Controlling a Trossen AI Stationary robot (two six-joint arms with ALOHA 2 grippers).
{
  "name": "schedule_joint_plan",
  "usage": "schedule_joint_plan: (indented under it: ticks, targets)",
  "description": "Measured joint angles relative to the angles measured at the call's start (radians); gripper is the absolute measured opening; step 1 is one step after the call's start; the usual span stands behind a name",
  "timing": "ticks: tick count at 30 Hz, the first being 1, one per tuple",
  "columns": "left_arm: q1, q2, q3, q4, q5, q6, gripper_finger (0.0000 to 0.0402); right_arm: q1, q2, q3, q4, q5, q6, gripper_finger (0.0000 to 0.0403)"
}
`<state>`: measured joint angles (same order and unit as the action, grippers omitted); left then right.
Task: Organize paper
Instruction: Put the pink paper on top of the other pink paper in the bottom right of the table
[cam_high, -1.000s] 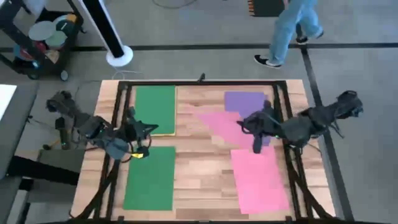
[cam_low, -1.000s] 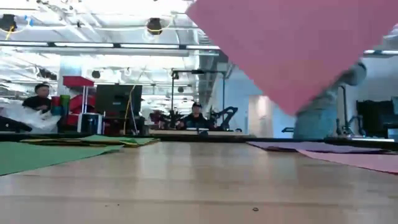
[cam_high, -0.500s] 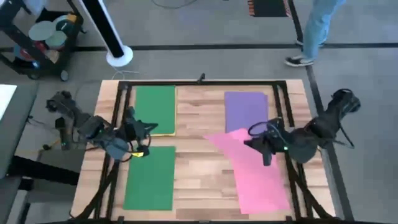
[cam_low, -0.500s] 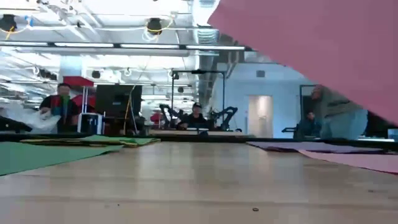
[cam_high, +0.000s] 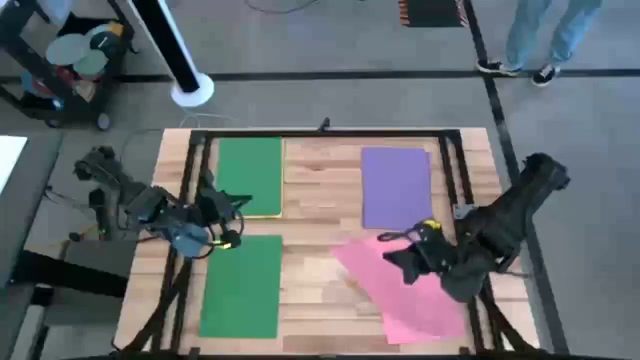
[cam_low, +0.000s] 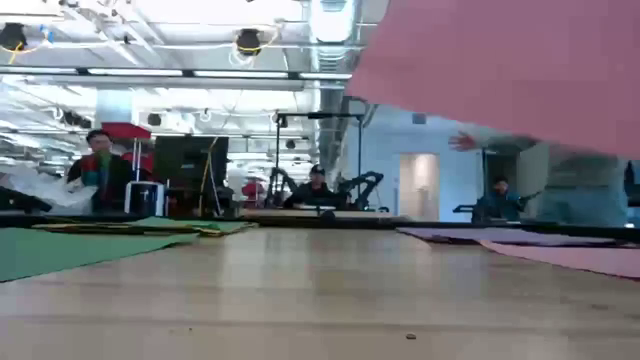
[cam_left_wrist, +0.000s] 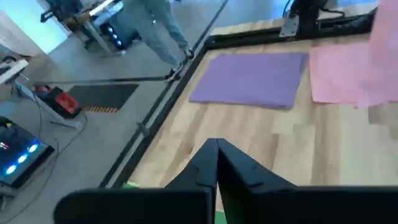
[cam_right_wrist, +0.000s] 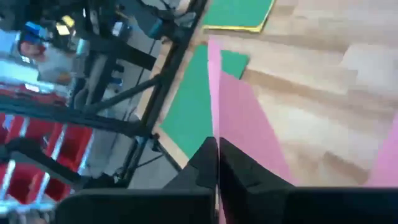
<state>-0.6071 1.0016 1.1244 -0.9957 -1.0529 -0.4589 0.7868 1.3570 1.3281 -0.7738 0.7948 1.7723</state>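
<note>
My right gripper (cam_high: 405, 268) is shut on a pink sheet of paper (cam_high: 358, 260), held in the air over the table's near right part; the low view shows that sheet (cam_low: 500, 70) well above the wood. Under it a second pink sheet (cam_high: 425, 315) lies flat. A purple sheet (cam_high: 396, 187) lies flat at the far right. One green sheet (cam_high: 249, 172) lies on a yellow one (cam_high: 262, 215) at the far left, another green sheet (cam_high: 240, 285) at the near left. My left gripper (cam_high: 228, 240) hovers shut between the green sheets, touching nothing. My right gripper pinches the pink sheet between its two fingers at the sheet's right-hand part (cam_right_wrist: 215, 127). The fingers come in from the table's right, slanting down. The sheet runs out past the fingertips toward the left, tilted and lifted clear of the table.
Black frame rails (cam_high: 455, 190) run along both sides and the far edge of the table. Bare wood (cam_high: 310, 250) lies between the left and right sheets. A person's legs (cam_high: 545, 40) stand beyond the far edge; a cart (cam_high: 70, 60) and a white pole base (cam_high: 190, 90) stand far left.
My right gripper has gone toward the table's near edge and sunk somewhat, rolling its wrist. The pink sheet has come with it, off the purple sheet, which now lies bare, and now hangs over the near pink sheet, turned flatter.
</note>
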Motion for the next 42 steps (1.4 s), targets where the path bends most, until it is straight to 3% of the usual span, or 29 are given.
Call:
schedule_joint_plan:
  ticks: [5,14,17,22,30,35,42]
  targets:
    - [0.0,0.0,0.0,-0.045,0.0,-0.032,0.0,0.034,0.064,0.0,0.038,0.06,0.151,0.0]
    - [0.0,0.0,0.0,-0.097,-0.003,-0.086,0.0,0.052,0.086,0.0,0.105,0.15,0.186,0.0]
    - [0.0,0.0,0.0,-0.114,0.002,-0.116,0.0,0.047,0.085,0.0,0.057,0.152,0.188,0.0]
    - [0.0,0.0,0.0,-0.144,0.016,-0.164,0.0,0.048,0.082,0.0,-0.189,0.149,0.288,0.0]
    - [-0.001,0.0,-0.028,-0.152,0.051,-0.206,0.0,0.058,0.097,-0.016,-0.505,0.005,0.375,0.0]
    - [-0.002,0.0,-0.067,-0.15,0.06,-0.241,0.0,0.061,0.104,-0.057,-0.538,-0.11,0.342,0.0]
    - [-0.004,0.0,-0.084,-0.145,0.062,-0.264,0.0,0.081,0.105,-0.136,-0.567,-0.182,0.332,0.0]
